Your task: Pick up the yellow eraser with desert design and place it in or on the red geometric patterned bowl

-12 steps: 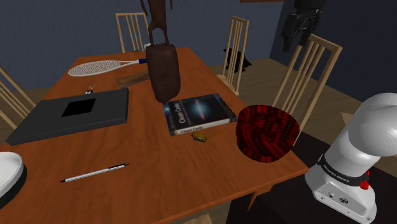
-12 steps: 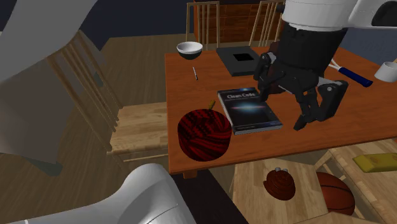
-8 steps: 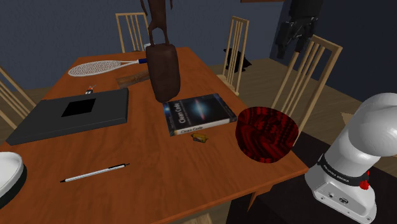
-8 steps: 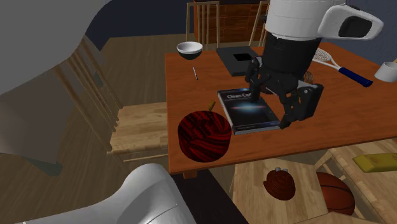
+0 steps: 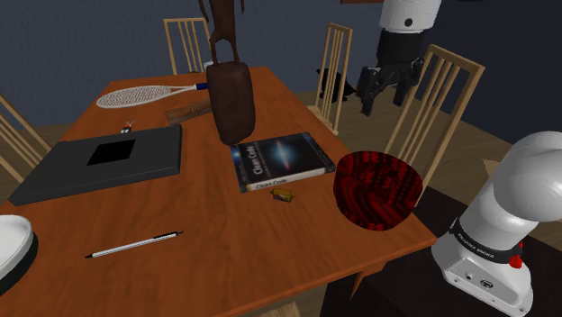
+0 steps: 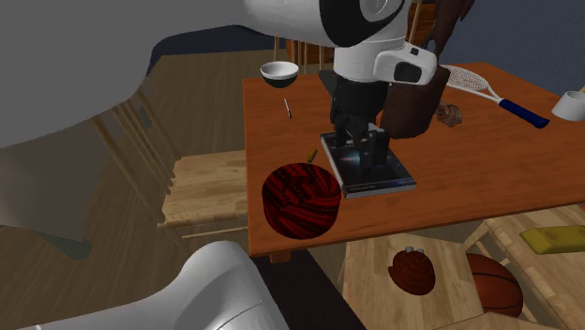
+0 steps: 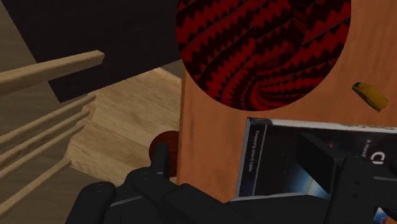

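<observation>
Beside the book point(image 5: 281, 159), pinch the small, probably light, firm yellow eraser point(image 5: 285, 194) across its narrow sides with the spread tool point(image 5: 382, 99).

The gripper point(image 5: 382, 97) is all black, on a white arm point(image 5: 509, 194) with dark joints. Ahead of it, the bowl point(image 5: 378, 189) is deep red, banded with black zigzags. Beside the bowl, the small eraser point(image 5: 285, 194) is yellow-orange. Beside the eraser, the book point(image 5: 282, 160) has a black cover with a blue-white glow and white lettering. The table point(image 5: 207, 270) is orange-brown.
</observation>
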Controlling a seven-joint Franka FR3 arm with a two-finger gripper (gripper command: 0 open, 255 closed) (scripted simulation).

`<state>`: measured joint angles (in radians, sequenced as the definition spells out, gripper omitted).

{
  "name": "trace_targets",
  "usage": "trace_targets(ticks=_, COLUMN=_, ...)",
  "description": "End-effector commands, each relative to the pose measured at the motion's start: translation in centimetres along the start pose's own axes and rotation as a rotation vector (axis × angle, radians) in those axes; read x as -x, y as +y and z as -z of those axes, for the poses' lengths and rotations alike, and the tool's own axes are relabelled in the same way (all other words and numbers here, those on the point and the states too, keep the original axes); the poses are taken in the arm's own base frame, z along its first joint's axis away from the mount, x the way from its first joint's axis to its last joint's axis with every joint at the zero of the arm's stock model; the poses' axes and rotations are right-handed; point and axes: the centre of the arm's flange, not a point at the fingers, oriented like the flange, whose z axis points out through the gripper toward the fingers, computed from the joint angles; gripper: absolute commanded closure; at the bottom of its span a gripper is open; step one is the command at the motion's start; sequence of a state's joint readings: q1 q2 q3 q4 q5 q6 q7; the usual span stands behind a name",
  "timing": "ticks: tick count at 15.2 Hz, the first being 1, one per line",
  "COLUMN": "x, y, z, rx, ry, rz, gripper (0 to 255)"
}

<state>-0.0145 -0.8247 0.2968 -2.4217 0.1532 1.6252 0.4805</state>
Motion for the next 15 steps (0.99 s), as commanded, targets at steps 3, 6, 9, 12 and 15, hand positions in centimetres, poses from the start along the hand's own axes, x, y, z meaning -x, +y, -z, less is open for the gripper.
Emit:
trace_targets(ticks=3, x=0.5, y=-4.9, z=-2.5, rx=0.003, ry=0.004, rz=-0.069, gripper=0)
trace_targets(ticks=6, x=0.8, y=-8.3, z=-4.5, rx=0.007, ry=0.008, rz=-0.118, gripper=0)
trace_targets(ticks=9, x=0.8, y=-11.8, z=-6.5, rx=0.011, ry=0.011, rz=-0.167, gripper=0)
trace_targets(ticks=12, x=0.7, y=-15.3, z=-8.5, rx=0.014, ry=0.014, rz=-0.215, gripper=0)
trace_targets(ticks=15, x=0.4, y=-18.7, z=-10.6, rx=0.018, ry=0.017, rz=-0.264, gripper=0)
